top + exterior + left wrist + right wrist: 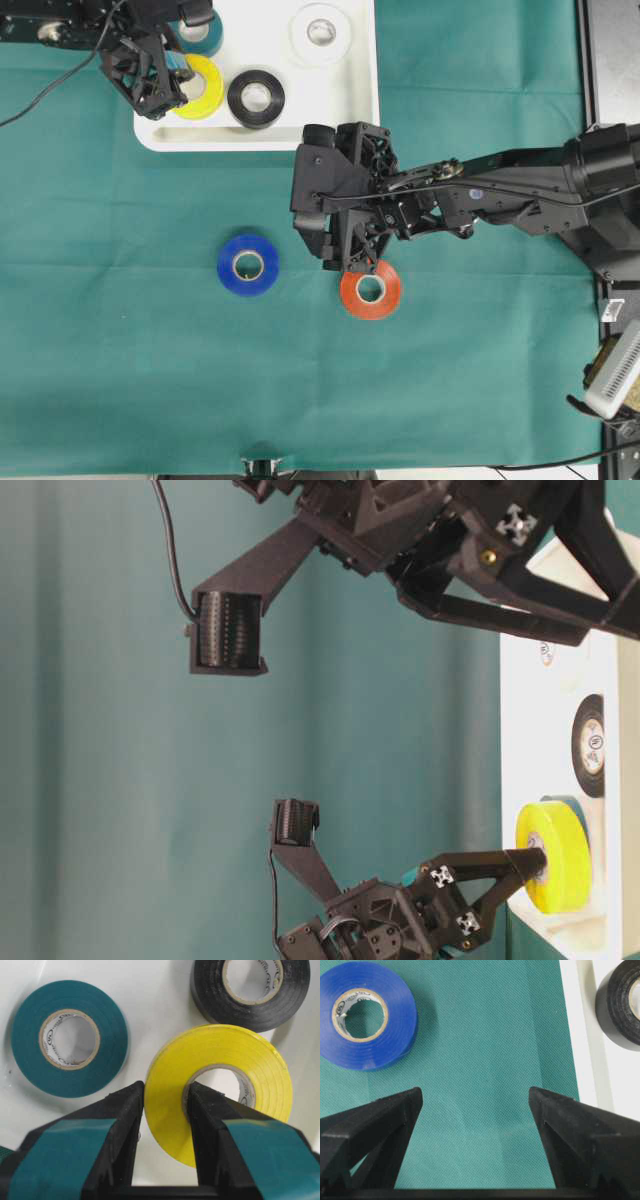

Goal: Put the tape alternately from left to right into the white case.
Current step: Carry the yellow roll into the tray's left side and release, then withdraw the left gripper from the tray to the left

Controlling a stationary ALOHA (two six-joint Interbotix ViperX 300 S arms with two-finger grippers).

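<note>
two grippers: left gripper (165,1110) clamps yellow tape (220,1085) wall; right gripper (475,1110) wide, empty; core print unreadable.

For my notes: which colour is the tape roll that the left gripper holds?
Yellow; the left wrist view shows it best.

A green woven cloth (120,330) covers the surface and fills most of the overhead frame, lightly creased and evenly lit. Along the right edge of the frame runs a grey metal strip (612,60). At lower right sits a pale ribbed box (615,372).
</note>
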